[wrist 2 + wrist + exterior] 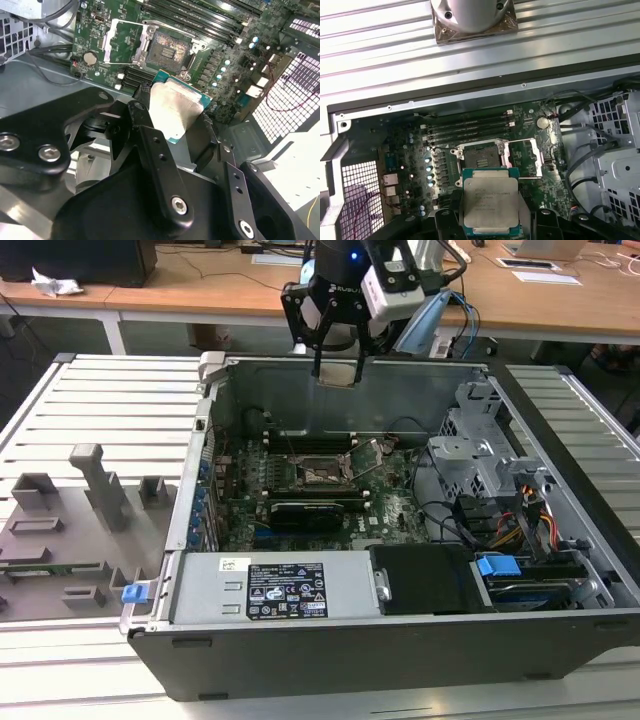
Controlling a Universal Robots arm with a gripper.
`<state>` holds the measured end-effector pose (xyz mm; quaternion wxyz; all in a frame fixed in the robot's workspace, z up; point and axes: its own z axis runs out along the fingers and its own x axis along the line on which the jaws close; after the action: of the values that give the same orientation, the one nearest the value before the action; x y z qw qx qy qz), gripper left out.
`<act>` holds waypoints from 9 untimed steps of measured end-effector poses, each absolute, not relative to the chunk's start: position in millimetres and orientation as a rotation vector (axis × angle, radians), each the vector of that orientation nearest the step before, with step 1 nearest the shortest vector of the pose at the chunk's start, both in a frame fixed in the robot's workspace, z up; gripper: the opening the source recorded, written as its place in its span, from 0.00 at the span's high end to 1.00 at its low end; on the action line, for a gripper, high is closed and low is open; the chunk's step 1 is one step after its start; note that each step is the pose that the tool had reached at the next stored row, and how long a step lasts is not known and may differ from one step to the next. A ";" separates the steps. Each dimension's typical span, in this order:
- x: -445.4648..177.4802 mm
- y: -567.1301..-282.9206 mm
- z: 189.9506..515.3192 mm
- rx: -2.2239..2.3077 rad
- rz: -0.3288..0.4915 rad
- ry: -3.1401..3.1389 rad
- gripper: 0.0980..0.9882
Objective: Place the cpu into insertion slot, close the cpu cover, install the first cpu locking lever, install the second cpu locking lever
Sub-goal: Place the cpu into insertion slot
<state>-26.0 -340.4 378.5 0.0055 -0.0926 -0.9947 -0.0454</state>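
The black gripper (175, 112), jaws pinching the cpu (170, 100) by its edges, hangs high over the open computer case (380, 650) and well apart from the insertion slot (482, 157) — placement, the first step, is in hand, the cpu cover (525, 157) swung open beside it. Seating the cpu likely calls for a level, squared descent; the computer case sits on a slatted metal table (100, 400), wooden desks (200, 290) behind.

Open air lay between the gripper (337, 368), clamped on the cpu (337, 378), and the insertion slot (322, 472), whose cpu cover (538, 159) stood swung aside just beside it. A black card (315, 508) and memory slots (470, 131) flanked the slot, cables (445, 512) crossed the exterior view's right, and case walls (400, 390) ringed everything
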 end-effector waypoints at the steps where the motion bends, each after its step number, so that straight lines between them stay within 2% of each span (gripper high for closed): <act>1: -26.0 -340.4 378.5 -0.297 -0.142 -3.113 0.52; 9: -26.0 -340.4 378.5 -0.336 -0.142 -3.111 0.52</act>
<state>-26.0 -340.4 378.5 0.0048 -0.1073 -0.9932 -0.0455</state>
